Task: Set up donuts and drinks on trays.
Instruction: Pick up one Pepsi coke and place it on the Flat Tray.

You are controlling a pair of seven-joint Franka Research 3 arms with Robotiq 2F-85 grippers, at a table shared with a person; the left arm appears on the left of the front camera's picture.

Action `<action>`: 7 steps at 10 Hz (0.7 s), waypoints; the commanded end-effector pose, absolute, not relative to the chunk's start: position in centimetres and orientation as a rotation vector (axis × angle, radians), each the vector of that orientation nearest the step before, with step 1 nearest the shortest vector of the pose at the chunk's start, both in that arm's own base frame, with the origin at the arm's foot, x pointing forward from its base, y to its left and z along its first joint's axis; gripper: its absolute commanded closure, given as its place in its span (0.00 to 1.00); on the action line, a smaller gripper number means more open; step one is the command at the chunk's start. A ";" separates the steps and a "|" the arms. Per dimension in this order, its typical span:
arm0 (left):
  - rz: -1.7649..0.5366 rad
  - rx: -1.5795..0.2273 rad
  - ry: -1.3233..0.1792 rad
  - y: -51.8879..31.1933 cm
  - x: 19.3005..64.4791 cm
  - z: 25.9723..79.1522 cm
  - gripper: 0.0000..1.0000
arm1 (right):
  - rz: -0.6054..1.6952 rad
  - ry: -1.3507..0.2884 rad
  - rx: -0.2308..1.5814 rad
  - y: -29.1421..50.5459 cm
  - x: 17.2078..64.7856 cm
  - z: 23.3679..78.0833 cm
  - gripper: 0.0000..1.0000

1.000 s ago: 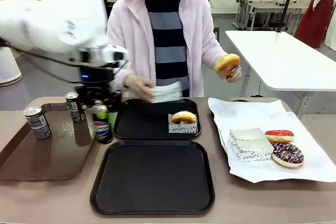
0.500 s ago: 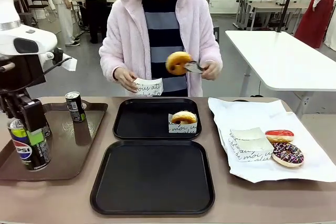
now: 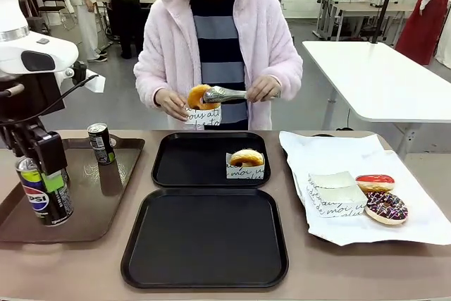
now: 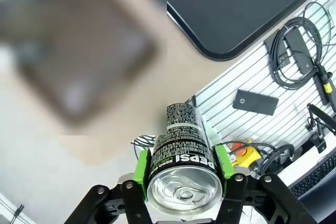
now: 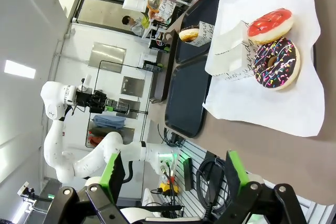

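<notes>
The left pincer (image 3: 46,174) is clamped on the Pepsi can (image 4: 181,140) and holds it upright over the brown tray (image 3: 91,209), at the left end of the counter (image 3: 70,273). The right pincer (image 5: 173,174) is spread apart with nothing in it. If the can is carried too low, it could hit the raised rim of the near black tray (image 3: 204,241) and tip or slip out. The can's bottom is clear of the brown tray. The left wrist view is blurry at the top left. The person's hand (image 3: 173,102) hides part of the donut (image 3: 197,95)
</notes>
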State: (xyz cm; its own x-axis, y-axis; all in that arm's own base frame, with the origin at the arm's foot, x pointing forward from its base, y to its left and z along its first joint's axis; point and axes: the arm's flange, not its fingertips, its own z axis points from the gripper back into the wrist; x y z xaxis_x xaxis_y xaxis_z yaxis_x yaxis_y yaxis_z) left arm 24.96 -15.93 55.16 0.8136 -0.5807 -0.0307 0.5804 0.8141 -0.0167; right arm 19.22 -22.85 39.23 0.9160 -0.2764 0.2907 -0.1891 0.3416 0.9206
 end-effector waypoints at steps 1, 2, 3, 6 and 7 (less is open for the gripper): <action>-0.629 -0.008 0.036 -15.7 24.7 55.5 0.42 | -0.050 -0.466 1.249 -22.9 19.4 39.3 0.00; -0.620 -0.007 0.035 -15.9 25.0 55.2 0.42 | -0.050 -0.466 1.249 -22.9 19.4 39.3 0.00; -0.586 -0.031 -0.003 -17.5 27.5 53.9 0.42 | -0.050 -0.466 1.249 -22.9 19.4 39.3 0.00; -0.568 -0.053 -0.107 -21.2 33.1 50.4 0.42 | -0.050 -0.466 1.249 -22.9 19.4 39.3 0.00; -0.559 -0.070 -0.100 -21.9 34.8 49.0 0.42 | -0.050 -0.466 1.249 -22.9 19.4 39.3 0.00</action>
